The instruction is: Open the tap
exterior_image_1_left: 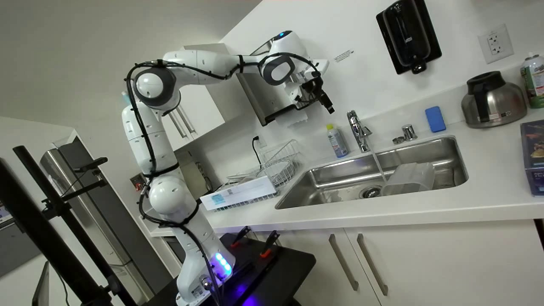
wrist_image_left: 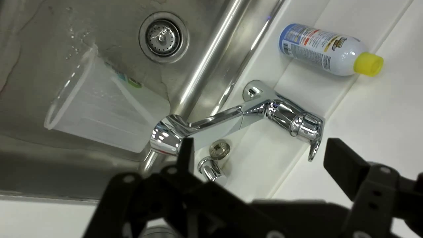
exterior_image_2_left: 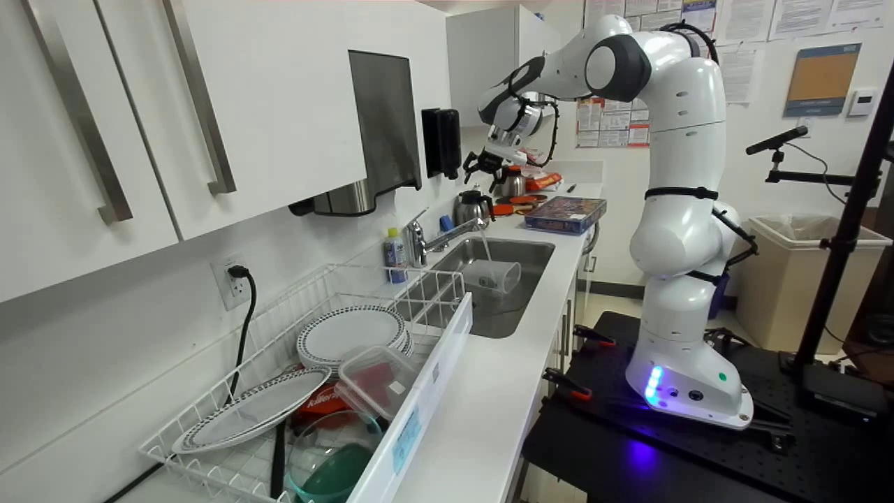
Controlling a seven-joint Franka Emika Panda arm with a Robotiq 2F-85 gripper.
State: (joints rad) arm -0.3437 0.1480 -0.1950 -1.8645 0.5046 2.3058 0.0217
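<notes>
Kitchen counter [exterior_image_1_left: 488, 180] is holding a running tap [wrist_image_left: 231, 120] while a gripper [wrist_image_left: 260, 144] is hovering overhead

Behind the counter a white wall [exterior_image_1_left: 369, 95] is rising in an exterior view, and a steel sink [exterior_image_1_left: 316, 193] is spreading across the right half of that frame, with white cupboards [exterior_image_1_left: 425, 255] below.

Slim and silvery, the tap is standing at the back edge of the sink, and in both exterior views water [exterior_image_1_left: 378, 164] is streaming down from it. In the wrist view it is slanting across the centre of the frame, its thin lever [wrist_image_left: 314, 150] showing between the gripper's fingers [wrist_image_left: 343, 165], nearer the one at the right.

At the end of a white robot arm [exterior_image_2_left: 688, 133], the gripper is hanging above the tap and apart from it. Its jaws are standing wide apart.

Inside the sink, a cloudy plastic tub [wrist_image_left: 109, 105] is lying on its side, left of centre in the wrist view; the drain [wrist_image_left: 163, 37] is sitting near the top. At the upper right, a bottle [wrist_image_left: 319, 49] with a yellow cap [wrist_image_left: 368, 64] is standing near the tap.

Along the right of the frame in an exterior view, a small blue block [exterior_image_1_left: 435, 119] is standing behind the sink, with a steel jug [exterior_image_1_left: 495, 106] near it. At the lower left in an exterior view, plates [exterior_image_2_left: 351, 334] are resting in a wire dish rack [exterior_image_2_left: 244, 457].
</notes>
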